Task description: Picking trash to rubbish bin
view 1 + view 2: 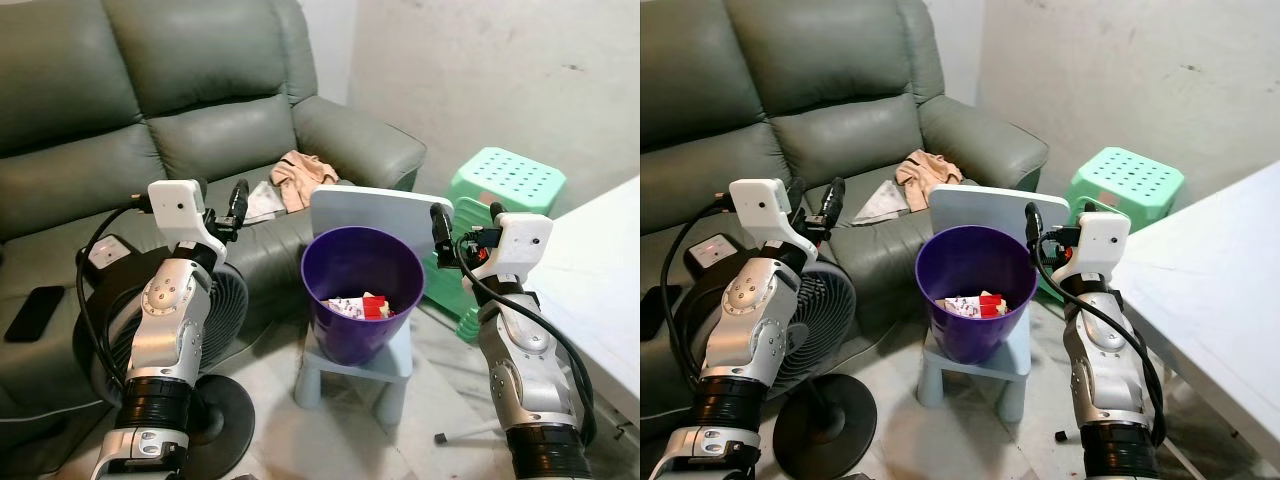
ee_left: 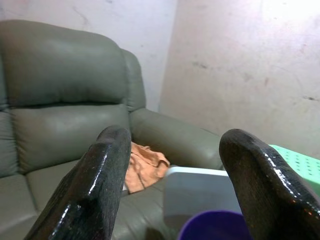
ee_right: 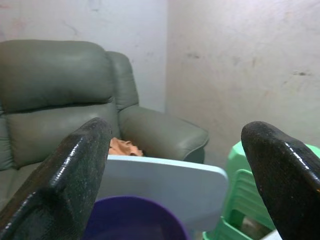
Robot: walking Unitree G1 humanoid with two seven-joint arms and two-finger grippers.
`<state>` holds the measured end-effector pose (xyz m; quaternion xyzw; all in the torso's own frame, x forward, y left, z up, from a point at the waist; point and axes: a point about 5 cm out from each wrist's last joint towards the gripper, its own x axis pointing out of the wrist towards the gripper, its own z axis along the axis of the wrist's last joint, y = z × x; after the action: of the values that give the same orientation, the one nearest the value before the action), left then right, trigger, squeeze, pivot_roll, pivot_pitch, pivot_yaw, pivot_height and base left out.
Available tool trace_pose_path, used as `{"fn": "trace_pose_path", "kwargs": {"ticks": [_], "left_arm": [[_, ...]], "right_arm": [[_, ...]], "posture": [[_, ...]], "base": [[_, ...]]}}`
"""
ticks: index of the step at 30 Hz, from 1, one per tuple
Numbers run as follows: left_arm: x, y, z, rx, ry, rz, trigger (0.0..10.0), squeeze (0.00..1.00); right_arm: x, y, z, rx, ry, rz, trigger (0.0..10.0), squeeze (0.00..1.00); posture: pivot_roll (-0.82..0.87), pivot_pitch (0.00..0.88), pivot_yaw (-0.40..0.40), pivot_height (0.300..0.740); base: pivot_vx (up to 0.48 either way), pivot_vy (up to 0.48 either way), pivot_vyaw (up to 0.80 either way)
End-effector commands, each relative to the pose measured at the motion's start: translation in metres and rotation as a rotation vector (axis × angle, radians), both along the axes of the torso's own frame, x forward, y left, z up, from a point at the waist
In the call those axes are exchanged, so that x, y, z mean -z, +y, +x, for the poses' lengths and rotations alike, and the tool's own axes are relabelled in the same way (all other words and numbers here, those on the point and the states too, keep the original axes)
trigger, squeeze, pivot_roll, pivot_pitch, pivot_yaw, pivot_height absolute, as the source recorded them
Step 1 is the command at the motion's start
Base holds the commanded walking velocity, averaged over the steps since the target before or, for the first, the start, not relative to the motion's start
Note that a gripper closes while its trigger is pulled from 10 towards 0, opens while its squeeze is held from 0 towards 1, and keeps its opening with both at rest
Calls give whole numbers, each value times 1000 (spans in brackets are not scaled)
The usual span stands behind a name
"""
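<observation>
Both grippers are raised with nothing between their fingers, so the step in hand looks like choosing the next piece of trash. The left gripper [image 2: 172, 185] has its jaws spread wide, and the right gripper [image 3: 185, 180] is spread wide too.

Ahead of the left jaws, on the seat of the grey-green sofa [image 1: 200, 140], lie a crumpled peach-coloured cloth or wrapper [image 1: 303, 176] and a flat whitish paper [image 1: 262, 200] just beside it. Whether these count as trash cannot be told for sure, but they are the nearest loose items. To do the step well, the left gripper should probably reach forward past the fan [image 1: 215, 300] below it, come down over the crumpled piece and close on its bunched middle.

The purple rubbish bin [image 1: 320, 300] stands between the two grippers and below them, on a pale blue stool [image 1: 400, 365]. Inside it lie white scraps and a red piece [image 1: 375, 306]. Beyond the right jaws is a green plastic stool [image 1: 505, 175].
</observation>
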<state>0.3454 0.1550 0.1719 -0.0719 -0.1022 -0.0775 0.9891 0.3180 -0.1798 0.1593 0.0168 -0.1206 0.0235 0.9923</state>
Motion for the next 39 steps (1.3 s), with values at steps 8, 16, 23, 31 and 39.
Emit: {"fn": "trace_pose_path", "kwargs": {"ticks": [8, 16, 23, 31, 39], "left_arm": [[1, -3, 0, 3, 10, 1, 10000, 0], [2, -4, 0, 3, 14, 9, 10000, 0], [3, -5, 1, 16, 30, -7, 10000, 0], [4, -3, 1, -4, 43, -18, 10000, 0], [6, -2, 2, -19, 61, 0, 10000, 0]], "right_arm": [[-3, 1, -1, -4, 2, -9, 10000, 0], [-4, 0, -1, 1, 7, -10, 10000, 0], [-5, -3, 0, 11, 9, -12, 10000, 0], [-5, -3, -1, 14, 13, -13, 10000, 0], [-5, -4, -1, 24, 11, -3, 10000, 0]], "posture": [[54, 0, -14, 740], [51, 0, -16, 740], [48, 0, -18, 740], [47, 0, -17, 740], [48, 0, -19, 740]], "base": [[0, 0, -788], [0, 0, -785], [0, 86, -783], [0, 225, -785], [0, 0, -534]]}}
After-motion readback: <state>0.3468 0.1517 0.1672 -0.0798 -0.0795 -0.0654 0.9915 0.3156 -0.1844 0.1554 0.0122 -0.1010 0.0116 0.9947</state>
